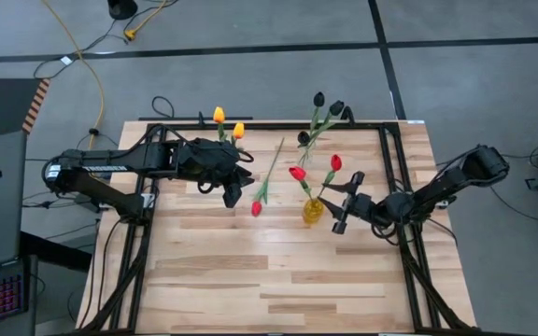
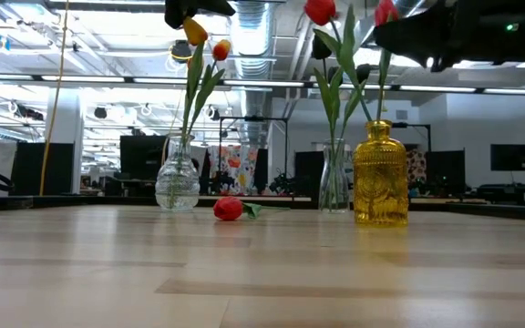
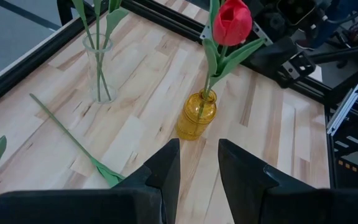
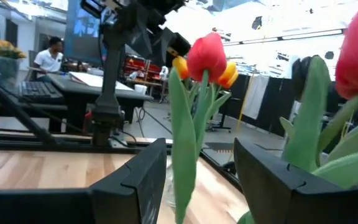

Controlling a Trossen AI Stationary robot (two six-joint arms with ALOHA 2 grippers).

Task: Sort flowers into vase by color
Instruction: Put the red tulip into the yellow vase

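Right gripper [image 1: 346, 199] sits just beside the yellow vase [image 1: 313, 211], fingers spread apart; in its wrist view a red tulip [image 4: 206, 57] stem stands in the gap between the fingers [image 4: 143, 176], no contact visible on either side, so it reads as released, not grasping. Two red tulips [image 1: 297, 174] stand upright in that yellow vase, the second head [image 1: 335, 162] a bit further back. Left gripper [image 1: 233, 193] hovers above the desk [image 1: 278, 271] near the clear vase with the yellow tulips [image 1: 219, 116], fingers [image 3: 165, 169] partly apart with only bare desk showing through the gap, nothing held. One loose red tulip [image 1: 257, 208] lies flat on the desk between the two grippers, its stem [image 1: 271, 168] running toward the back edge; the low view shows its head [image 2: 228, 209] resting on the wood between the clear round vase [image 2: 177, 184] and the slim clear vase [image 2: 334, 178]. Dark tulips [image 1: 318, 99] are in the slim clear vase at the back of the desk, behind the yellow vase. Yellow tulips stand in the round clear vase, back left. A person [image 4: 47, 55] sits at a workstation in the room beyond, well away from the desk.
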